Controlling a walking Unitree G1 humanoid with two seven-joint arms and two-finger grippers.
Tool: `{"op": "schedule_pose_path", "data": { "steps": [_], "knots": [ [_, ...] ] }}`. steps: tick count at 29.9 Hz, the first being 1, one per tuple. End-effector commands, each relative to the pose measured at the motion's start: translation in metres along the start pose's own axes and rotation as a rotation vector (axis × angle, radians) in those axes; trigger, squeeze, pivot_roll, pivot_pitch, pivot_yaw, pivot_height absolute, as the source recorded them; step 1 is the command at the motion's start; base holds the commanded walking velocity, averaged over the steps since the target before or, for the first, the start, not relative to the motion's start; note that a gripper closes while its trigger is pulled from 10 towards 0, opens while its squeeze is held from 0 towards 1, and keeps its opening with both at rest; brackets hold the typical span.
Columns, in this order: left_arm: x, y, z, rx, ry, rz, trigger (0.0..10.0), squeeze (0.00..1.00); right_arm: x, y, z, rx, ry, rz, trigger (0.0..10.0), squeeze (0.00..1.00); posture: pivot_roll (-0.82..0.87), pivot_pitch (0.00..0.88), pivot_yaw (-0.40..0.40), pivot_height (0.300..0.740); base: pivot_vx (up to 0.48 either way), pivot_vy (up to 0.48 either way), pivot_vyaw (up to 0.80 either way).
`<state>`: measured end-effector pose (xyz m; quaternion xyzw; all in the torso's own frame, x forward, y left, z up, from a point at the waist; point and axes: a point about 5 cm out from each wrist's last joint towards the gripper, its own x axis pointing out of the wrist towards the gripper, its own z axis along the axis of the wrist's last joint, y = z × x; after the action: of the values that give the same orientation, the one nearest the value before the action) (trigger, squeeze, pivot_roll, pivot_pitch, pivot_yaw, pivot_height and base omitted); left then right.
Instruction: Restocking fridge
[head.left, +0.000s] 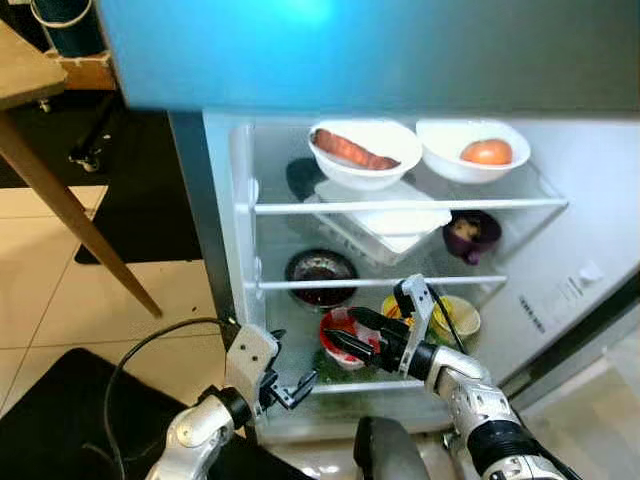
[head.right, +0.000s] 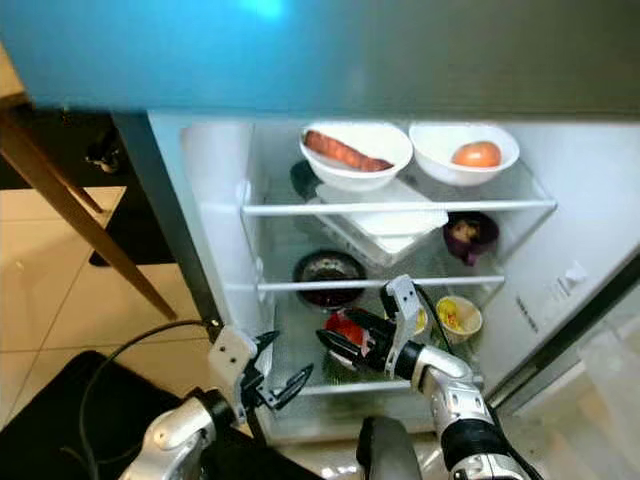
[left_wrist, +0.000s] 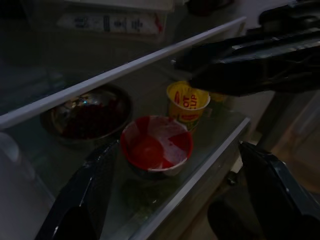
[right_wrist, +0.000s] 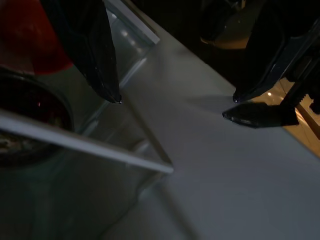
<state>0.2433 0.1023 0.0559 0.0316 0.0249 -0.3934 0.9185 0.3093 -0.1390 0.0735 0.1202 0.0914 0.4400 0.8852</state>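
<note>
Red cup was seen on lowest fridge shelf, yellow cup just right of it. Right gripper was held spread directly above red cup, empty. Left gripper was parted near shelf's front-left edge, holding nothing.

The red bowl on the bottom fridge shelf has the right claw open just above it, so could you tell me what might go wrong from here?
1. The red bowl sits near the glass shelf's front edge; a nudge from the right claw might tip it out.
2. The yellow cup stands close behind, so a wide approach could knock it.
</note>
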Motion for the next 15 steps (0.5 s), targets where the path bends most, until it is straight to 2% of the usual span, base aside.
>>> {"op": "schedule_pose_path", "data": {
  "steps": [1,4,10,15],
  "knots": [
    [0.0,-0.004,0.001,0.001,-0.004,-0.044,10.0,0.0,-0.005,0.002,-0.012,0.052,0.01,0.0,10.0,0.0,-0.03,0.072,-0.055,0.602,0.0,0.0,0.0],
    [-0.001,-0.015,-0.002,0.01,0.013,-0.122,10.0,0.0,-0.006,0.003,-0.015,0.073,0.008,0.007,10.0,0.0,-0.03,0.065,-0.051,0.602,0.0,0.0,0.0],
    [-0.001,-0.021,-0.004,0.015,0.021,-0.17,10.0,0.0,-0.007,0.004,-0.014,0.092,-0.019,0.022,10.0,0.0,-0.02,0.059,-0.047,0.602,0.0,0.0,0.0],
    [0.0,-0.025,-0.001,0.033,0.015,-0.213,10.0,0.0,-0.008,0.004,-0.012,0.106,-0.039,0.04,10.0,0.0,-0.03,0.054,-0.043,0.626,0.0,0.0,0.0]
  ]
}}
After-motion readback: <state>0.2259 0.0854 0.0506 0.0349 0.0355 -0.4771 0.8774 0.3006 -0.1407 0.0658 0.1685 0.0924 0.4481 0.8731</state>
